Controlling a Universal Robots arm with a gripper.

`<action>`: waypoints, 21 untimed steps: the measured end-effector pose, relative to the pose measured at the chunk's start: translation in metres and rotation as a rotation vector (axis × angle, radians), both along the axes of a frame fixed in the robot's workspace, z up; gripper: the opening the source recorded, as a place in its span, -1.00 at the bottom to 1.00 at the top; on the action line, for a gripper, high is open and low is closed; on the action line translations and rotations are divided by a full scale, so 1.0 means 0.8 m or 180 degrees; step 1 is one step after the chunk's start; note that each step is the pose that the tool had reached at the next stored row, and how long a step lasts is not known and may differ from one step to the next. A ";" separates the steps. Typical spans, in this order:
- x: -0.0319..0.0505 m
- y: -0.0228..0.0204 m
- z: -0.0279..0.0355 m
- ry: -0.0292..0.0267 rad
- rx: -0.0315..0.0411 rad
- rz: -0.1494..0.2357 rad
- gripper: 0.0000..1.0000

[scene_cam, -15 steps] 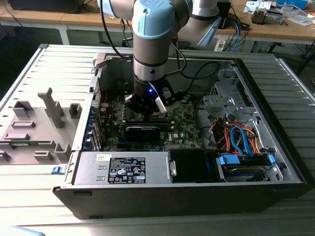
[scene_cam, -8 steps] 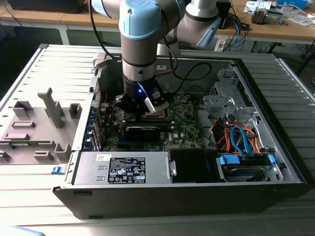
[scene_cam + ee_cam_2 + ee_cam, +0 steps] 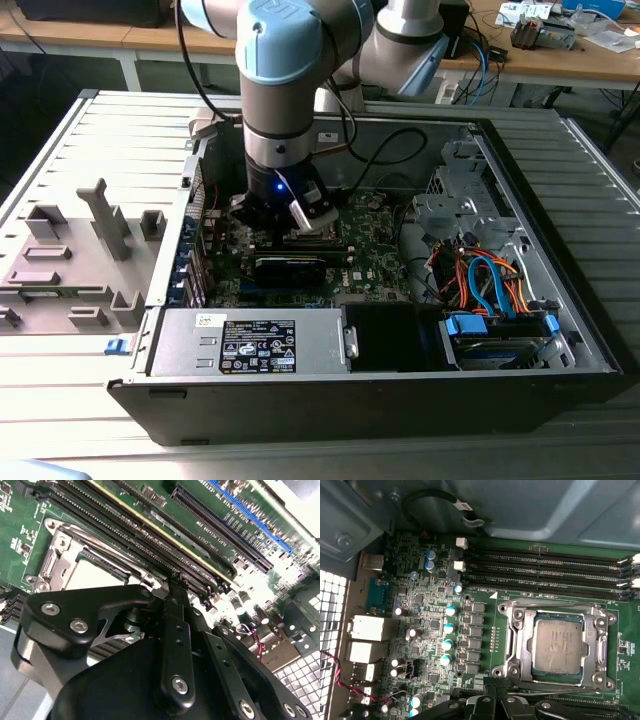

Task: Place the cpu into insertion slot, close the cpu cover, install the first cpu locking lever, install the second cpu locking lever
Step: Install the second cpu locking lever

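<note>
Hand [image 3: 303, 222] of the robot arm hangs low inside the open computer case [image 3: 560, 330], just above the green motherboard [image 3: 435, 625]; its fingers are pressed together. Nearby, the cpu [image 3: 558, 646] lies seated in the insertion slot [image 3: 516, 645], with the cpu cover [image 3: 594, 645] framing it.

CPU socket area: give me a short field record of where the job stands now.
cpu: silvery-grey chip lying in the insertion slot
cpu cover: metal frame down around the chip in the first wrist view
locking levers: state unclear
gripper: above the motherboard beside the socket, holding nothing visible
memory slots: long black rows next to the socket
case: open computer case, arm reaching inside
</note>
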State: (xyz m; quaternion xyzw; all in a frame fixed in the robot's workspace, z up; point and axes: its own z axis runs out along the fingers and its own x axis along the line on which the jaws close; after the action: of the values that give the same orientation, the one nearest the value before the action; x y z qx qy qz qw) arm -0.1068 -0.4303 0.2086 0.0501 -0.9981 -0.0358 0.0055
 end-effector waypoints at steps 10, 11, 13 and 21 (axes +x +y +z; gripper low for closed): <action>0.000 -0.0207 0.0001 0.0000 0.0063 0.0004 -0.79; 0.000 -0.0207 0.0001 0.0001 0.0078 0.0005 -0.79; 0.000 -0.0207 0.0000 0.0000 0.0169 0.0005 -0.79; 0.000 -0.0215 -0.0001 0.0000 0.0430 0.0006 -0.79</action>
State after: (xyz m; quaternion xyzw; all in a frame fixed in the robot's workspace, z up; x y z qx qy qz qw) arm -0.1068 -0.4475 0.2086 0.0512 -0.9933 -0.1031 0.0021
